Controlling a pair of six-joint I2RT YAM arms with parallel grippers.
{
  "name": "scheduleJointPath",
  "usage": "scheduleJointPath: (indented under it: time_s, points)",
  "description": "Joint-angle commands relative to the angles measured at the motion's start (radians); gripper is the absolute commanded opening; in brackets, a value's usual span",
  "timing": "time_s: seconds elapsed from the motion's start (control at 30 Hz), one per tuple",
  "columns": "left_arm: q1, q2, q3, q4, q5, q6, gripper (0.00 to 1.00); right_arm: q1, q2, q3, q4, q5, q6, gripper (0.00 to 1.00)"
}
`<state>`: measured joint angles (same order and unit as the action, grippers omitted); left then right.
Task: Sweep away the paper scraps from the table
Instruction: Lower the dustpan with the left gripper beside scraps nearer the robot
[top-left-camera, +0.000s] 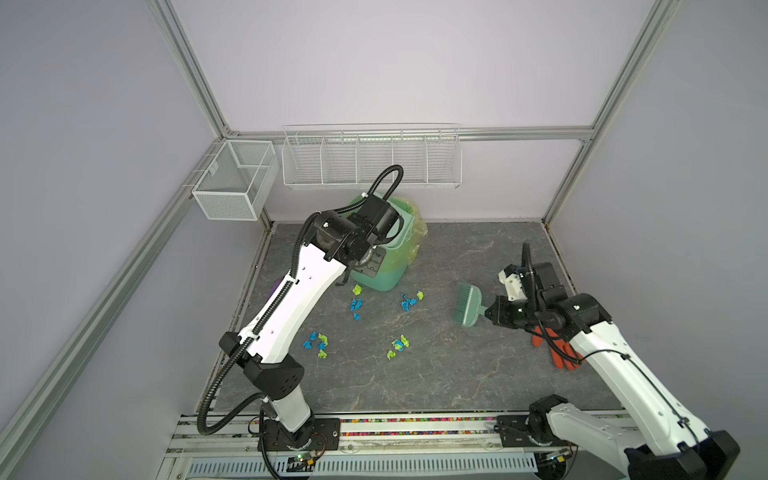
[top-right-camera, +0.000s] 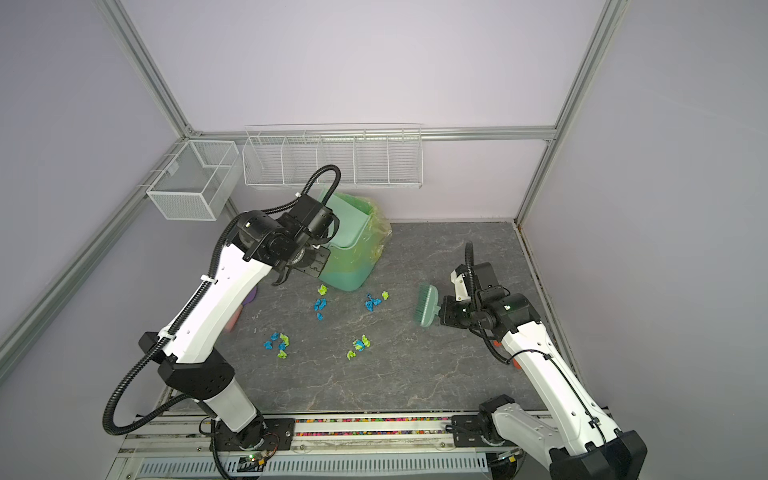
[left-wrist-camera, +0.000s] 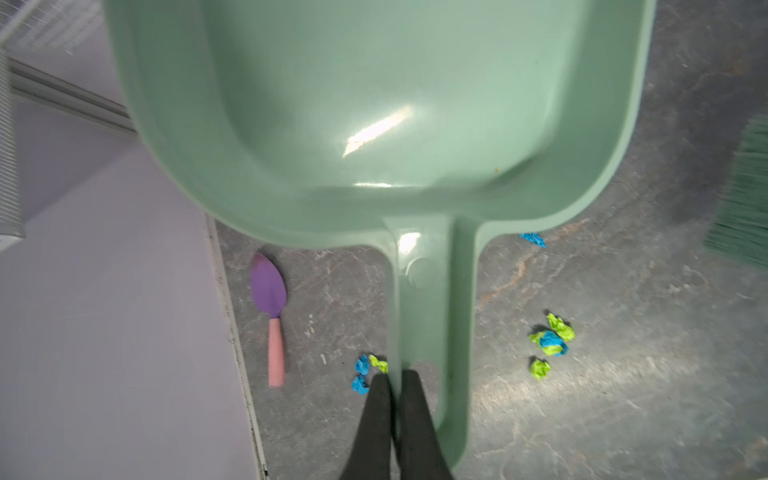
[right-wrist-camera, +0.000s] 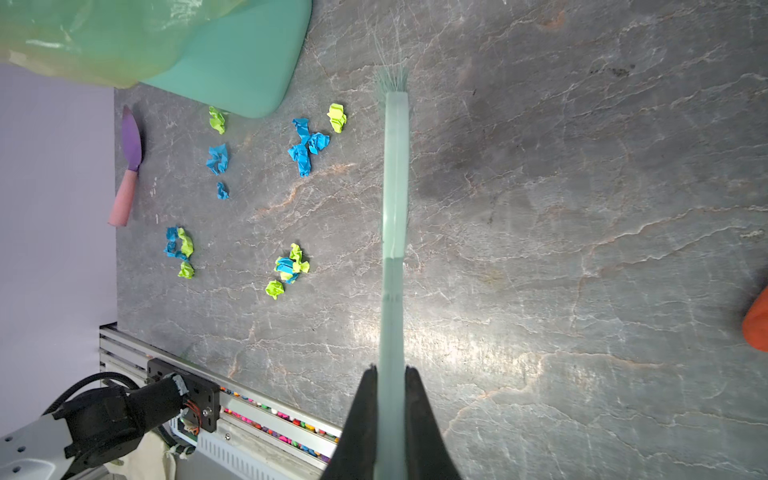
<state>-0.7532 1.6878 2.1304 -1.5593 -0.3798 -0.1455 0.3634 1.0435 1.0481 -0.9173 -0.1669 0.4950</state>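
Right, the paper scraps lie in four loose blue-and-lime clusters mid-table, all left of the brush in both top views and below the green bin in the frame. My right gripper is clamped on the brush handle, and the nearest cluster sits a little left of the bristles, clear of them. My left gripper is pinched tight on the handle of the dustpan. In the left wrist view a few scraps show just beside those fingertips, down on the table. The top views hide that grip under the wrist, so only the wrist camera confirms it. It also picks up a purple trowel with a pink handle at the table's left edge, mostly covered by the left arm from above. The top views give me an orange glove under the right forearm, and the right wrist view catches only its tip. The left arm slants from lower left up to the bin, wrist bent down. The right arm comes in from the lower right corner, wrist turned left, with the brush sticking out sideways and blurred. Whether the bristles touch the table, I cannot tell.
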Motion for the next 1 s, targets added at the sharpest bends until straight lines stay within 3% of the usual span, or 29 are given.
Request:
scheduleJointPath:
  time_s: [0.0, 0.23, 0.73, 0.97]
  points:
    - [-0.005, -0.074, -0.105, 0.019, 0.143, -0.026, 0.0, 0.009, 0.016, 0.035, 0.041, -0.022, 0.055, 0.07]
    - [-0.007, -0.212, -0.349, 0.127, 0.315, -0.044, 0.0, 0.028, 0.051, 0.065, 0.053, -0.017, 0.09, 0.07]
    - [-0.009, -0.324, -0.696, 0.293, 0.372, -0.109, 0.0, 0.121, 0.172, 0.118, 0.127, 0.004, 0.155, 0.07]
    - [-0.009, -0.349, -0.733, 0.335, 0.422, -0.137, 0.0, 0.161, 0.231, 0.134, 0.183, -0.003, 0.187, 0.07]
